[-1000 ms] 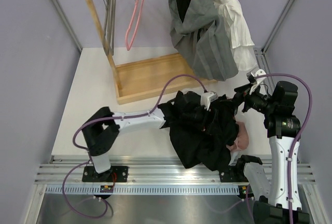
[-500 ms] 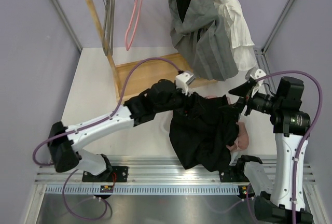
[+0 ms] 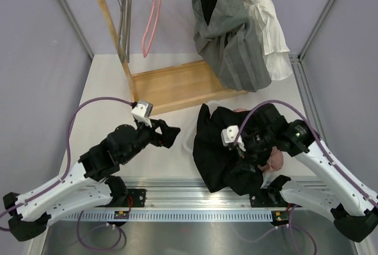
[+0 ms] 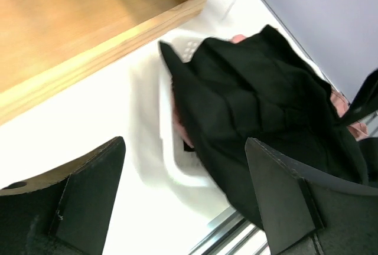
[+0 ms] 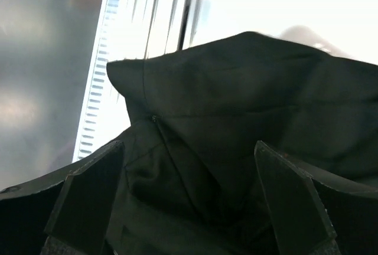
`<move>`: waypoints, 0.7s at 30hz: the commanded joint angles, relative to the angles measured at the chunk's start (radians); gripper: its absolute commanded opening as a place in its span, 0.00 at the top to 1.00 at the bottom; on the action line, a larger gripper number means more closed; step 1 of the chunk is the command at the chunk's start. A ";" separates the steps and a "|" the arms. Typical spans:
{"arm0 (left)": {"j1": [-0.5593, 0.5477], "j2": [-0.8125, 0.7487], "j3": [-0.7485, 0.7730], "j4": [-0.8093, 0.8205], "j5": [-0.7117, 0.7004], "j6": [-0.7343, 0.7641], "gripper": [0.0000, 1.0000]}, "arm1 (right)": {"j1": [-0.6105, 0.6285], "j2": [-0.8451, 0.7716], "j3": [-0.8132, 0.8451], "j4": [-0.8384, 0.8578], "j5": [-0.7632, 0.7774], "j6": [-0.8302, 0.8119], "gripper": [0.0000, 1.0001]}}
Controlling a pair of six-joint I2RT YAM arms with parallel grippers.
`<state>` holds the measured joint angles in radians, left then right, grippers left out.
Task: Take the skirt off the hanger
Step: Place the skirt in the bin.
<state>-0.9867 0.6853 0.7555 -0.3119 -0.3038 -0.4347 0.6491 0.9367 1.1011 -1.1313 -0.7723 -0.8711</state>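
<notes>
The left end effector (image 3: 167,133) is being drawn back leftward from the skirt (image 3: 221,149), its jaws spread wide and empty; the right end effector (image 5: 189,190) is being lowered over the black fabric, fingers wide apart, nothing clamped; the skirt is lying draped over a white bin, the bin partly buried beneath; separation is judged under way; next, cloth needs gripping and pulling clear.
</notes>
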 commanded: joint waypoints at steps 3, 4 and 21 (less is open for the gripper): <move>0.000 -0.093 -0.068 -0.036 -0.112 -0.099 0.13 | 0.153 0.083 -0.073 0.142 0.241 -0.036 0.02; 0.000 -0.114 -0.074 -0.041 -0.116 -0.108 0.13 | 0.164 0.092 -0.078 0.172 0.254 -0.019 0.05; 0.000 -0.113 -0.116 0.028 -0.115 -0.102 0.07 | -0.053 0.070 0.012 0.164 0.239 0.097 1.00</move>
<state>-0.9871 0.5888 0.6540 -0.3553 -0.3897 -0.5247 0.7460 1.0729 1.0279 -0.9325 -0.4824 -0.7876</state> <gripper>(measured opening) 0.923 0.026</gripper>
